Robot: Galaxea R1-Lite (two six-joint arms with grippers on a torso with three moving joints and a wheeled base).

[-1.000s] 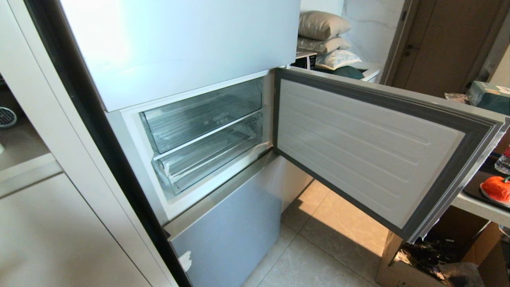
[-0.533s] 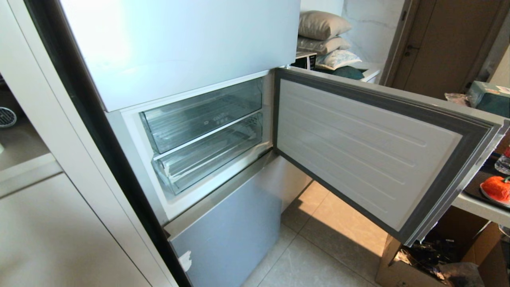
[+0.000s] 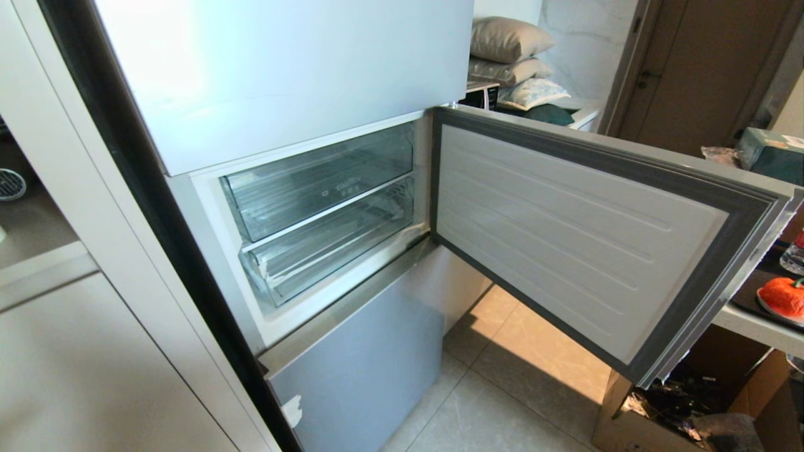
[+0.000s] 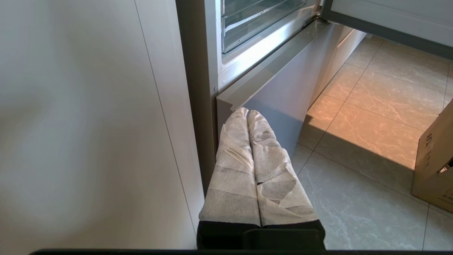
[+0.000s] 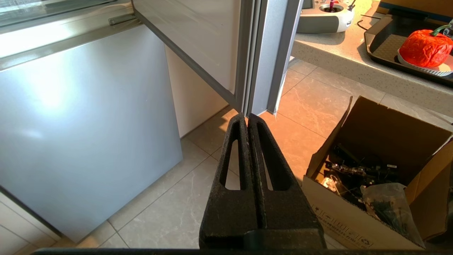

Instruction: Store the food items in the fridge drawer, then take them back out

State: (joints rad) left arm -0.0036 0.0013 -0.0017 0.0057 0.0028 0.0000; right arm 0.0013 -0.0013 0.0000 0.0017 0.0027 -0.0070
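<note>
Head view shows the pale blue-grey fridge (image 3: pixel 282 69) with its middle door (image 3: pixel 578 238) swung wide open to my right, and neither of my arms appears there. Inside the open compartment sit two clear drawers, one above the other, both pushed in: the upper drawer (image 3: pixel 314 185) with a taller plain front, and below it the fridge drawer (image 3: pixel 326 245) with the ribbed floor. I cannot see anything lying in either one. An orange-red food item (image 3: pixel 782 295) with a green stem rests on a white plate (image 5: pixel 428 69) inside a dark tray (image 5: pixel 382 42) on the counter (image 5: pixel 339 60), well off to my right past the door's edge; the deeper red one I cannot find. My left gripper (image 4: pixel 247 112), fingers wrapped in white cloth, is clenched on nothing and hangs low near the fridge's bottom door (image 4: pixel 283 102). My right gripper (image 5: pixel 247 116), bare black, is likewise clenched and empty, poised over the tiled floor (image 5: pixel 177 209) beside an open cardboard box (image 5: pixel 357 212).
</note>
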